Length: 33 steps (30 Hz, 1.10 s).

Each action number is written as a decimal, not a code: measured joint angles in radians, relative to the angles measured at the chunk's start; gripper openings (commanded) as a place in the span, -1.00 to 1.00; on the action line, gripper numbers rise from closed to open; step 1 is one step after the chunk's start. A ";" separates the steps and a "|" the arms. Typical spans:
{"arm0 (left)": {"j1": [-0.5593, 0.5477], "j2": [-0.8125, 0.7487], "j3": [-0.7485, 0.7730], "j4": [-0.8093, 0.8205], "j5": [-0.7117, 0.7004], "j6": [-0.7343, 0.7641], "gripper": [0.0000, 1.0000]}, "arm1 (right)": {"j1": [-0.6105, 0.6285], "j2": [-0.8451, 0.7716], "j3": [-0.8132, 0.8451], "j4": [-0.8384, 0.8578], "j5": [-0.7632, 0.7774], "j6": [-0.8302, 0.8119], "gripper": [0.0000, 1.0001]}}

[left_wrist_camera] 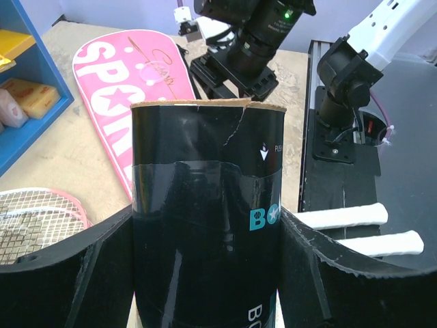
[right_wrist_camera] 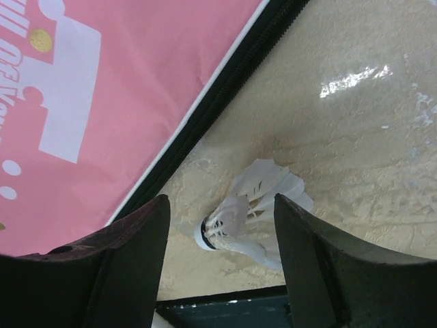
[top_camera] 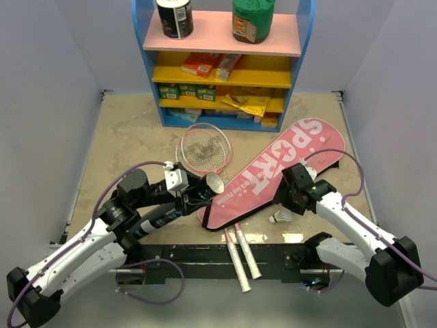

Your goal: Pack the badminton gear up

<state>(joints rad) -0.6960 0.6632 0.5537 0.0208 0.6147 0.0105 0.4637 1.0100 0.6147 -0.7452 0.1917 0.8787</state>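
The shuttlecock (right_wrist_camera: 254, 198) lies on its side on the table (right_wrist_camera: 355, 137), straight ahead of the right gripper (right_wrist_camera: 220, 205) and within the gap between its 2 fingers (right_wrist_camera: 130, 260). The fingers stand wide apart and touch nothing. The shuttlecock's banded cork end points toward the finger on the bag's side, and its feather skirt fans toward the other finger. The long axis therefore runs slantwise across the gap rather than along it.

Just past the first finger runs the black zip edge of the pink racket bag (right_wrist_camera: 102, 89), near the shuttlecock but apart from it.

The left gripper (left_wrist_camera: 206, 213) is clamped on the long black tube (left_wrist_camera: 198, 273). The tube's open mouth points away from those fingers toward the bag and the right arm. Off to one side of the tube lie 2 white racket handles (left_wrist_camera: 341, 217).

In the overhead view the right arm is plainly the nearer one to the shuttlecock, so the pickup looks like its job: descend and pinch. A slight wrist turn would likely set the pads on the cork rather than on the fragile feathers.
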 measured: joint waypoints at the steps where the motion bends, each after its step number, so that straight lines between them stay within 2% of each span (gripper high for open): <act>1: 0.000 -0.001 0.000 0.000 0.001 0.000 -1.00 | 0.000 -0.003 -0.014 0.008 -0.006 0.000 0.24; 2: 0.000 -0.001 0.000 0.000 0.002 0.000 -1.00 | 0.000 -0.005 -0.029 0.014 -0.018 0.001 0.22; 5: 0.000 -0.001 0.000 0.000 0.003 0.000 -1.00 | 0.000 -0.005 -0.074 0.034 -0.051 0.004 -0.06; 6: 0.000 0.000 0.000 0.000 0.003 0.000 -1.00 | 0.000 -0.004 -0.086 0.038 -0.059 0.004 -0.30; 8: 0.000 0.000 0.000 0.000 0.003 0.000 -1.00 | 0.000 -0.002 -0.098 0.049 -0.079 0.004 -0.57; 9: 0.000 0.000 0.000 0.000 0.002 0.000 -1.00 | 0.000 -0.002 -0.100 0.054 -0.085 0.003 -0.81; 11: 0.000 0.000 0.000 0.000 0.003 0.000 -1.00 | 0.000 -0.003 -0.100 0.071 -0.100 0.003 -0.99; 18: 0.000 0.003 0.000 0.001 0.002 0.000 -1.00 | 0.000 -0.065 -0.094 0.058 -0.117 0.003 -1.00; 23: 0.000 0.017 0.000 0.007 0.002 0.000 -1.00 | 0.000 -0.145 -0.031 0.008 -0.117 -0.003 -1.00; 33: 0.000 0.085 0.015 0.015 0.002 0.000 -1.00 | 0.000 -0.197 0.311 -0.007 -0.139 -0.146 -1.00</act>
<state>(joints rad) -0.6960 0.7486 0.5690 0.0360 0.6170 0.0105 0.4637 0.8127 0.9257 -0.7525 0.0525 0.7326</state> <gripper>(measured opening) 0.723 0.014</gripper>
